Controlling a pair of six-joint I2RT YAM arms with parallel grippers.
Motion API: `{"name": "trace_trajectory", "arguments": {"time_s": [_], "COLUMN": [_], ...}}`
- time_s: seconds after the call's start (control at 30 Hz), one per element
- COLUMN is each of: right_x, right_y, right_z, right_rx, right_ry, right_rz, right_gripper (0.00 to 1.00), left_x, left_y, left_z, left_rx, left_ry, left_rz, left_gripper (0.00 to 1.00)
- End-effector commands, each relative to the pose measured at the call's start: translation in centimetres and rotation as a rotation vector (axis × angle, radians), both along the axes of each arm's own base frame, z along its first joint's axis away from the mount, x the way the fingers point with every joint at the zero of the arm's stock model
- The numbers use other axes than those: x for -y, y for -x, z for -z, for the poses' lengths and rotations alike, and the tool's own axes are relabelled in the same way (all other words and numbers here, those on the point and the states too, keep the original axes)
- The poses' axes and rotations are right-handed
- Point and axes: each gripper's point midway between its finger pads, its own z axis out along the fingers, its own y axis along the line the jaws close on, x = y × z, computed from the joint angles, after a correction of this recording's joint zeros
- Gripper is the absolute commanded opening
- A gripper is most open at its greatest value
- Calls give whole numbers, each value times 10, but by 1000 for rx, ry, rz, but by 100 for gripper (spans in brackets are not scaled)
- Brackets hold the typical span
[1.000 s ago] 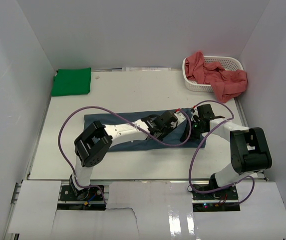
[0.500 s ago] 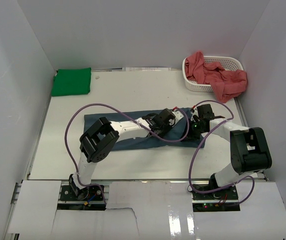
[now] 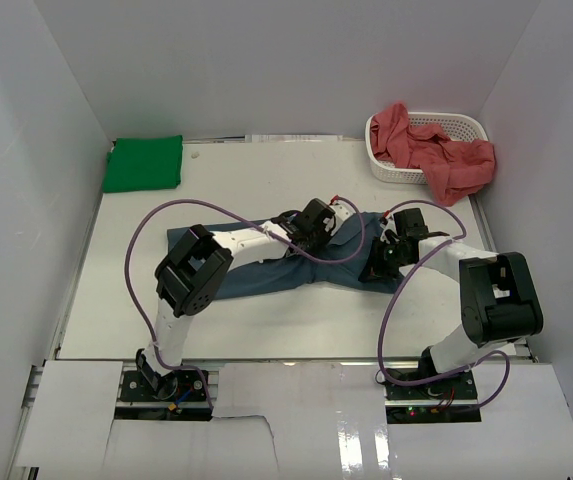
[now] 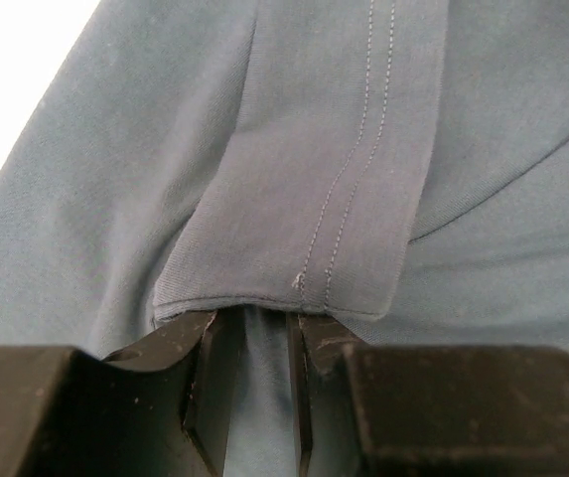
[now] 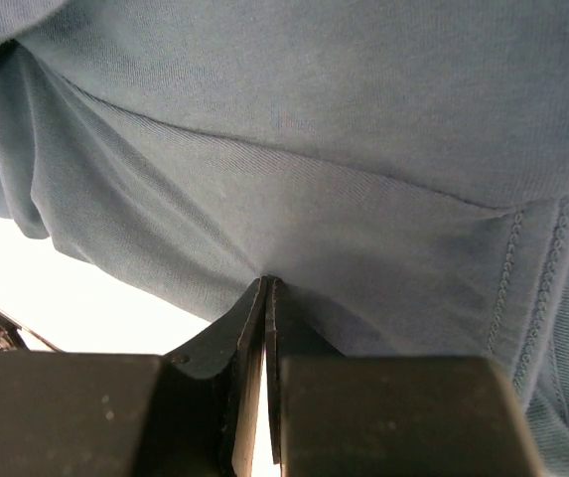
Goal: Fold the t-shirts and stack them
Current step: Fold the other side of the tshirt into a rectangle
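Observation:
The slate blue t-shirt [image 3: 256, 275] lies stretched across the middle of the table, its right end lifted and bunched. My left gripper [image 3: 338, 214] is over that end, and its part-open fingers are under a fold of the blue cloth. In the left wrist view a stitched hem [image 4: 344, 149] drapes over the tips of the left gripper [image 4: 254, 323]. My right gripper [image 3: 378, 262] is shut on the shirt's right edge. The right wrist view shows the blue cloth [image 5: 314, 119] pinched at the tips of the right gripper [image 5: 266, 283]. A bright green t-shirt [image 3: 144, 163] lies folded at the back left.
A white perforated basket [image 3: 466, 125] stands at the back right with salmon red t-shirts [image 3: 436, 155] spilling over its rim. White walls close in the table on three sides. Purple cables loop from both arms over the table.
My left gripper has moved back and to the left, pulling the shirt's right end with it so the cloth bunches. The right gripper has stayed in place, still gripping the edge.

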Motion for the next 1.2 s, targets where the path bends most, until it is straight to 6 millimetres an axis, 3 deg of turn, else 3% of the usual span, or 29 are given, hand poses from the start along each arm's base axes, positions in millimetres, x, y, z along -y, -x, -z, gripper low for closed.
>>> {"name": "trace_trajectory", "arguments": {"time_s": [0.0,0.2,0.37,0.6,0.83,1.0,1.17], "right_x": [3,18,40,58,83,96,102], "right_y": [3,7,21,36,50,52,44], "right_z": [7,15,28,34,36,32,19], "right_rx": [-23,-49,-140,-202,-246,-262,-222], "right_ry": [27,115,243,342,475,555,582], "right_rz": [-14,-3,35,64,86,129,143], "right_gripper": [8,9,12,13,22,23,28], "left_x": [4,-1,3,11,5,7,-4], "left_y": [-7,-1,-1,8,13,4,-14], "left_z": [-35,-46,-61,-91,-79,-70,-100], "left_rx": [42,44,41,29,4,5,18], "left_ry": [44,51,64,135,110,104,199], "left_rz": [9,22,41,64,65,36,-47], "left_gripper": [35,36,36,37,37,37,40]}}
